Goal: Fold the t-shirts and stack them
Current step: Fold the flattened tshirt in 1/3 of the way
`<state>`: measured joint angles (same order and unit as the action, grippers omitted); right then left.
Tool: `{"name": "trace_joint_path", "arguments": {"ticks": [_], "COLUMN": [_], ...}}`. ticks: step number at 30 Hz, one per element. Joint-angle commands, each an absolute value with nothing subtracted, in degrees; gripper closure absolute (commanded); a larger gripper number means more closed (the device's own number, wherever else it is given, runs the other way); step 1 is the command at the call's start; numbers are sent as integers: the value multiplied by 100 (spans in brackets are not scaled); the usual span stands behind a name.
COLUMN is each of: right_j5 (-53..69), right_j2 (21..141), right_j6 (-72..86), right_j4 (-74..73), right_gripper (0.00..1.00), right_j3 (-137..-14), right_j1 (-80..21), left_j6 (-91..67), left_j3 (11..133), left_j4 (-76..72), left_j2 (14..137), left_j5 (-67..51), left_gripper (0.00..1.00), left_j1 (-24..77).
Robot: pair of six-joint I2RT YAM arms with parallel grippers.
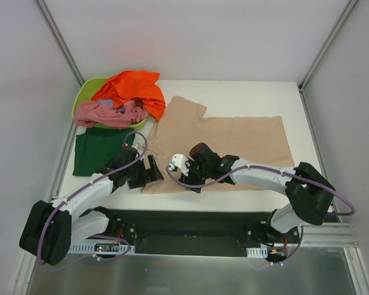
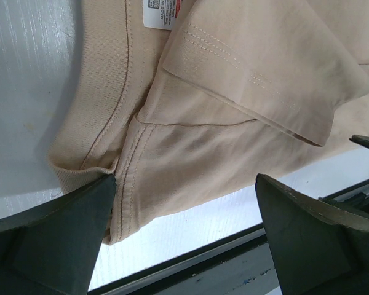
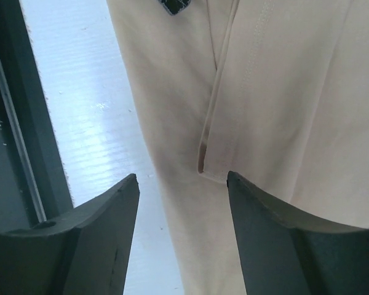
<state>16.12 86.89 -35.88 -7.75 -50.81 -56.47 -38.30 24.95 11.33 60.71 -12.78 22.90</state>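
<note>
Your left claw (image 1: 149, 173): arm low, jaws spread wide, empty, at near-left corner of beige t-shirt (image 1: 234, 138). Your right claw (image 1: 194, 182): arm bent inward, jaws parted, empty, over its near edge.

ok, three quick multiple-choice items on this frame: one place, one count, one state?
1. The orange shirt lies: A) on the tub B) on the floor C) on a shelf.
2. Shirts in the top view: A) two B) four C) six.
3. The left jaws are: A) open, empty B) shut on cloth C) shut, empty.
Key: 1A, it drapes over the tub; 2B, orange, pink shirt, green shirt, beige shirt; 3A, wide apart in the wrist view, gripping nothing.
</note>
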Motion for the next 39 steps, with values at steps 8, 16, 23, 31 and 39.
{"name": "trace_joint_path", "arguments": {"ticks": [8,16,23,31,39], "right_j5": [1002,484,361,211,202], "right_j2": [9747,9958,10011,9738,9668], "right_j6": [-4552,-4500,-4316,-3350,-2427], "right_j4": [-1432,-1415,-1187,-1046,-914], "right_gripper": [40,50,75,99,99], "right_j3": [-6029,-6047,-6135,-6249,-6301], "right_j1": [-5766,-5774,-5757,-5599,-4976], "left_j6": [-3665,-3665,-3656,-3674,-3683], "left_j3": [2400,2426,2443,2417,2391], "left_j4": [1688,1688,1705,1696,1696], "left_j2": [6109,6135,6065,6030,6003], "left_j5": [-879,-861,-870,-923,-940], "left_gripper": [1,1,1,1,1], "left_j1": [2285,2276,2285,2285,2285]}}
